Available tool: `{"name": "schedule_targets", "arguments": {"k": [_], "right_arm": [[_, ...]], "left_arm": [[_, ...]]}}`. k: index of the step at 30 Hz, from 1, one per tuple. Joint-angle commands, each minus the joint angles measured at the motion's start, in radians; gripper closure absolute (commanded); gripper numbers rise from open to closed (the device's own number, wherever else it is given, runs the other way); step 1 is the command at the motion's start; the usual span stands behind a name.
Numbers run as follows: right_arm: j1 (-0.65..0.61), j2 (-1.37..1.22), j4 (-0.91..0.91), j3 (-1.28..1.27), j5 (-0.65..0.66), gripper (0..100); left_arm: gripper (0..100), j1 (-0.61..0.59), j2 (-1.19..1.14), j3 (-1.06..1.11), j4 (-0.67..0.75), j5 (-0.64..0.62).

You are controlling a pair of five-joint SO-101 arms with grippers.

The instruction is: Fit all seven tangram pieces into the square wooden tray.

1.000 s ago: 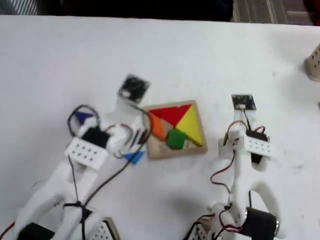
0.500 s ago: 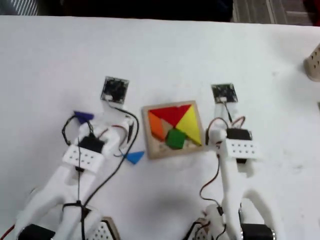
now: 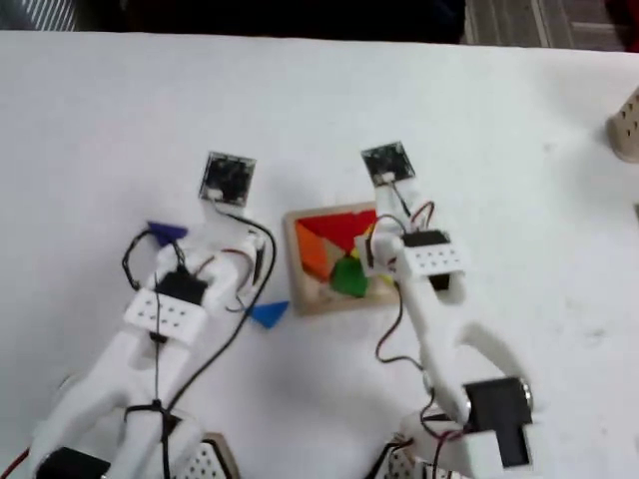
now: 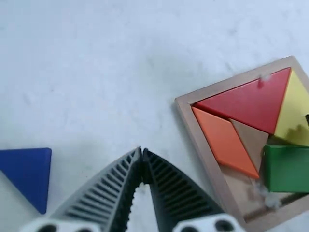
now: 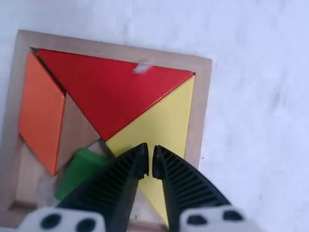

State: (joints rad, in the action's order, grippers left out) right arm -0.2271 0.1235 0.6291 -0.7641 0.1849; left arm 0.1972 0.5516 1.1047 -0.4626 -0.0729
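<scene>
White counter [image 3: 329,110] is carrying the wooden tray [image 3: 291,261] centrally; left fingers [image 4: 111,188] and right fingers [image 5: 120,181] are sitting closed, empty; darkness [image 3: 300,15] is lying beyond its far edge.

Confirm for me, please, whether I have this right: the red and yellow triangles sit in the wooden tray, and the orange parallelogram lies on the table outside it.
One detail is off: the orange parallelogram does not lie on the table; it sits in the wooden tray as well, against its rim. The red triangle and the yellow triangle are in the tray, as you say. The right wrist view shows all three.
</scene>
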Motion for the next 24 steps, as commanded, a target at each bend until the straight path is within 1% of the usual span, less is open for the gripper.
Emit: {"name": "schedule_targets", "arguments": {"k": [1,4,8,11,14,24], "right_arm": [[-0.019,-0.044,-0.027,0.071,0.06,97.1],[-0.021,-0.068,-0.004,0.081,0.069,97.2],[-0.021,-0.07,0.088,0.098,0.072,97.4],[-0.021,-0.068,0.131,0.098,0.114,98.1],[-0.018,-0.033,0.154,0.084,0.118,98.1],[-0.022,0.147,0.108,-0.058,0.118,98.1]], "left_arm": [[98,-0.008,0.036,-0.003,0.026,0.011],[98,-0.008,0.036,-0.003,0.026,0.011],[98,-0.01,0.036,-0.003,0.026,0.011],[98,-0.01,0.036,-0.003,0.026,0.011],[98,-0.01,0.036,-0.003,0.026,0.011],[98,-0.01,0.036,-0.003,0.026,0.011]]}}
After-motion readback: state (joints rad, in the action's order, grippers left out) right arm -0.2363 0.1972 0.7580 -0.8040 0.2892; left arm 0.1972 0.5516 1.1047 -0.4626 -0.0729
